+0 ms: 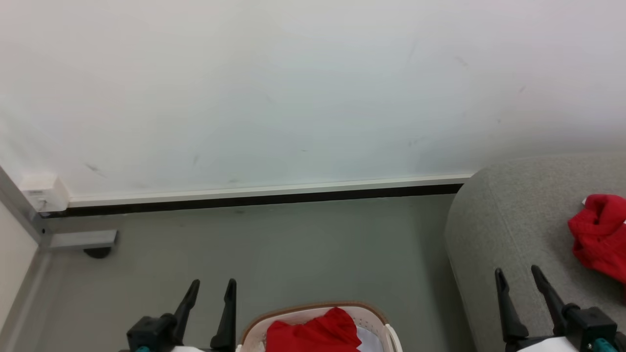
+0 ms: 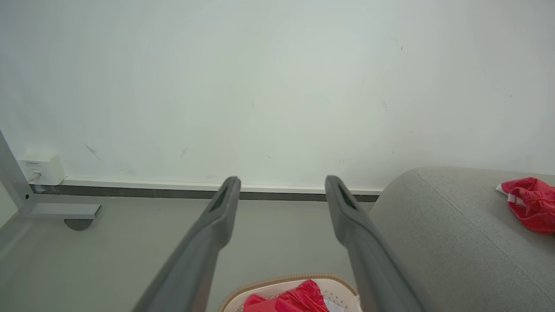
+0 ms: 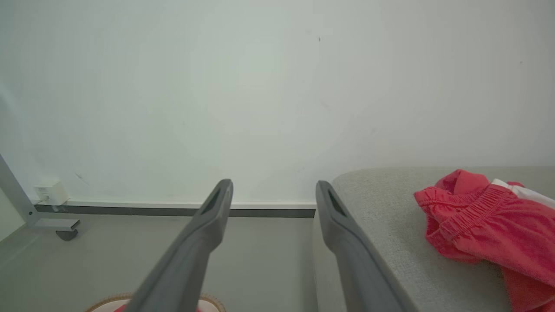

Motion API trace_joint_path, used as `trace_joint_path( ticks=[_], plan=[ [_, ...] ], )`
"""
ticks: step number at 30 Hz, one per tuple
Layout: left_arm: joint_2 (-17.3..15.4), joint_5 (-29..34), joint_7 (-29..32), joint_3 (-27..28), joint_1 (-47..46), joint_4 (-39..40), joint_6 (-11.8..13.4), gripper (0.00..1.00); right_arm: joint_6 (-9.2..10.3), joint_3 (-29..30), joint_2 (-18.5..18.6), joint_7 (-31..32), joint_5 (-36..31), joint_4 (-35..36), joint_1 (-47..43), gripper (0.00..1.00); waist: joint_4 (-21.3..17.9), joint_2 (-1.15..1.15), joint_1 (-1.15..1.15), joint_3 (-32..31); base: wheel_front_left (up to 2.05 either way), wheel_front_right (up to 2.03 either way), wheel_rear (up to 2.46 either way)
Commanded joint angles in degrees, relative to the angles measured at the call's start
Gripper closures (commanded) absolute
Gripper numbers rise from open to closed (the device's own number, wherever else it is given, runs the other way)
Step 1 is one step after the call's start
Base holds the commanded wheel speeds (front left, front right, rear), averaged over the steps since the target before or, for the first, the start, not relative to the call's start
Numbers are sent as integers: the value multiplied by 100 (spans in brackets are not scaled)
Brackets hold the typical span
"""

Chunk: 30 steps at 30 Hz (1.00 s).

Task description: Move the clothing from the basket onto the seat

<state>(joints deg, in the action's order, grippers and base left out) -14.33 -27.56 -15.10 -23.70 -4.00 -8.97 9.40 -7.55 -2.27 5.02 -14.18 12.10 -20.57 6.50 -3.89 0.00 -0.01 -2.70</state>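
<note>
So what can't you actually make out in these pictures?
Basket: the head view's bottom edge cuts it off, so how much clothing it holds is unclear.
Red garment on the seat: cropped by the head view's right edge.
Wall box: label too small to read, left wrist view.

Grey floor point(image 1: 293, 254): basket point(image 1: 293, 310) stands on it, well short of the far edge along the wall point(image 1: 313, 98). Seat point(image 1: 513, 225) stands just right of the basket and reaches back to that far edge. Metal frame foot point(image 1: 80, 239) at the far left corner. On the seat: crumpled red garment point(image 1: 599, 234), well in from its rounded left edge.
</note>
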Motion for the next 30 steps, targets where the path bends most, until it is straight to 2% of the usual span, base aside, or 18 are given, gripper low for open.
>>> trace_joint_path(
  ticks=[1, 9, 18, 25, 30],
  plan=[
    [73, 150, -5, 163, 125, -20, -81, 0, 13, -31, -44, -40, 43, 9, -154, 0, 96, 0, 1, -29, 0, 0, 0],
    [386, 569, -6, 791, 340, -165, -393, 0, 13, -45, -119, -55, 52, -81, -285, 0, 192, 0, 1, -68, 0, 0, 0],
    [660, 903, -7, 1182, 408, -318, -737, 0, 13, -32, -147, -81, 33, -143, -192, 0, 169, 0, 1, -50, 0, 0, 0],
    [767, 1059, -7, 1301, 317, -414, -939, 0, 13, -33, -161, -88, 21, -83, -63, 0, 36, 0, 1, 92, 0, 0, 0],
    [805, 1213, 35, 1070, -23, -758, -1131, 0, 13, 40, -171, -92, -28, 33, 90, 0, -145, 0, 1, 391, 0, 0, 0]
  ],
)
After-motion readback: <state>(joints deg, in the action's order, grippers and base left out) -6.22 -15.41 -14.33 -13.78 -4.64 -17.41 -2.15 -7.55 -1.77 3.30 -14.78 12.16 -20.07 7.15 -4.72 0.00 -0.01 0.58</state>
